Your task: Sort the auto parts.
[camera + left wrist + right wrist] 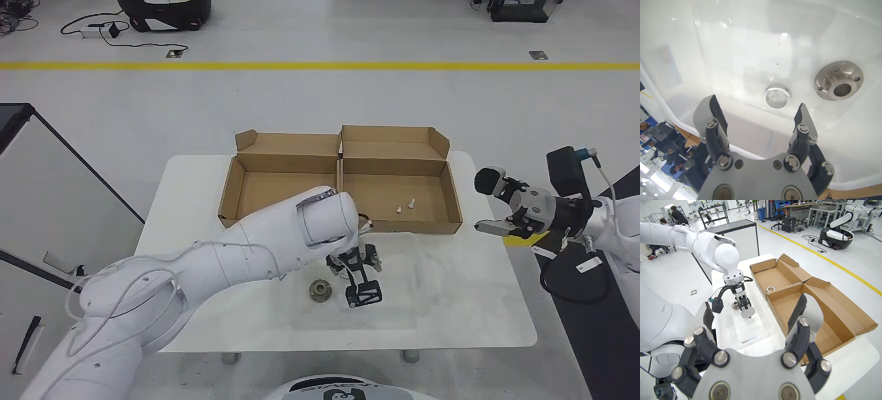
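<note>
Over the near tray (757, 128) the left gripper (757, 103) hangs wide open and empty. The ring (777, 95) lies just off its tips, close against the tray wall, with the flanged hub (838, 80) beside it. Best to centre on the ring and drop straight down; the wall leaves little room. The right gripper (492, 205), open and empty, sits beyond the right edge of the table (480, 300).

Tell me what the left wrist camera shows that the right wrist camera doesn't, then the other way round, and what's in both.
Left wrist view adds: a shiny ring lying in the tray beside the flanged hub, not touching it.
Right wrist view adds: a second ring lying in the farther cardboard box, with the nearer cardboard box set against it.
Shared: the flanged hub, the tray, and the left gripper, open over the tray.
</note>
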Robot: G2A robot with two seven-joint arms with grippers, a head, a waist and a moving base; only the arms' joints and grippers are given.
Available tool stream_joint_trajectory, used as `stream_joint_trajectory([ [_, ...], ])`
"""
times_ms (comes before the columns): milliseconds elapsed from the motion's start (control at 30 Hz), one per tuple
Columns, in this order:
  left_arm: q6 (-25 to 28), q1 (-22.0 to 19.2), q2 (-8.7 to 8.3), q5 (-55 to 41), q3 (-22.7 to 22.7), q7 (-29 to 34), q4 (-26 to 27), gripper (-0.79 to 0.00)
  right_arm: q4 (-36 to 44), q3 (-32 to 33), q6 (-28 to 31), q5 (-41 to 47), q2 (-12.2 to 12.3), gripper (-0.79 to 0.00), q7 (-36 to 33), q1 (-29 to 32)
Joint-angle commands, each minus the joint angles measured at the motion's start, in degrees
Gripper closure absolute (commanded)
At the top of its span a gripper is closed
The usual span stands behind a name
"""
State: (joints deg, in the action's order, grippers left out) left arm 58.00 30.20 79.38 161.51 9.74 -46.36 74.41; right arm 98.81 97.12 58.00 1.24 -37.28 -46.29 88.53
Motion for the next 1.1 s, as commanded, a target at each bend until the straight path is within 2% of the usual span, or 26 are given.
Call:
stream_joint_trajectory([
  [0,0.0,0.11,0.17,-0.45,0.0,0.08,-0.16,-0.72,0.0,0.0,0.0,-0.01,0.0,-0.785,0.0,0.0],
  [200,0.0,0.92,0.8,0.57,0.0,0.08,0.7,-0.656,0.0,0.0,0.0,-0.01,0.0,-0.785,0.0,0.0],
  [333,0.0,0.81,1.29,1.32,0.0,0.08,1.05,-0.579,0.0,0.0,0.0,-0.01,0.0,-0.785,0.0,0.0],
  [433,0.0,0.6,1.65,2.24,0.0,0.08,0.92,-0.56,0.0,0.0,0.0,-0.01,0.0,-0.785,0.0,0.0],
  [533,0.0,0.64,2.07,3.72,0.0,0.08,0.37,-0.551,0.0,0.0,0.0,-0.01,0.0,-0.785,0.0,0.0],
  [767,0.0,1.41,3.25,5.5,0.0,0.08,-0.78,-0.591,0.0,0.0,0.0,-0.01,0.0,-0.785,0.0,0.0],
  [1067,0.0,2.31,4.7,7.66,0.0,0.08,-2.2,-0.563,0.0,0.0,0.0,-0.01,0.0,-0.785,0.0,0.0],
])
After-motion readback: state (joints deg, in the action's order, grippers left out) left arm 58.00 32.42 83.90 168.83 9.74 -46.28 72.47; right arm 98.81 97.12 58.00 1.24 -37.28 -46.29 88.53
